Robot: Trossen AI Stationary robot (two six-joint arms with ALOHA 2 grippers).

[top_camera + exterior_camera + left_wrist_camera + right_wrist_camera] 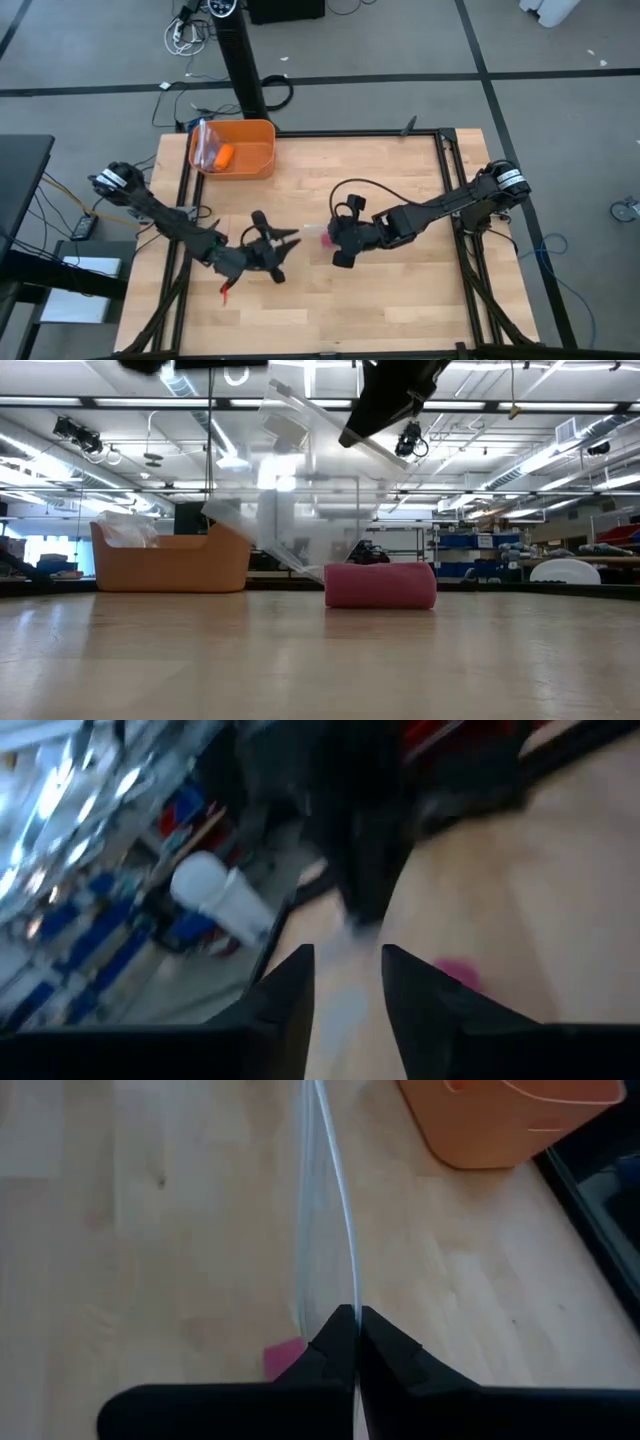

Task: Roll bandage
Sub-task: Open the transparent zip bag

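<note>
The bandage is a small pink roll (380, 585) lying on its side on the table's middle; it also shows in the high view (324, 240). My right gripper (353, 1325) is above it, shut on a clear plastic bag (290, 490). The bag slants down past the roll toward the table. My left gripper (285, 247) is open, a little to the left of the bag and the roll. In the left wrist view its fingers (345, 995) point at the bag's pale sheet, with the pink roll (458, 972) beyond. My right gripper pinches a thin edge of the clear bag (348, 1295) between its two shut fingers. The fingers are above the table and point toward the table's left. The bag hangs slanting from them, its lower end (312, 568) near the tabletop beside the pink roll. My left gripper: I cannot tell whether it touches the bag.
An orange bin (238, 148) stands at the far left of the table, holding a small orange object (225, 155) and some clear plastic. A dark post (240, 60) rises behind it. Black frame rails (455, 200) run along the table's edges.
</note>
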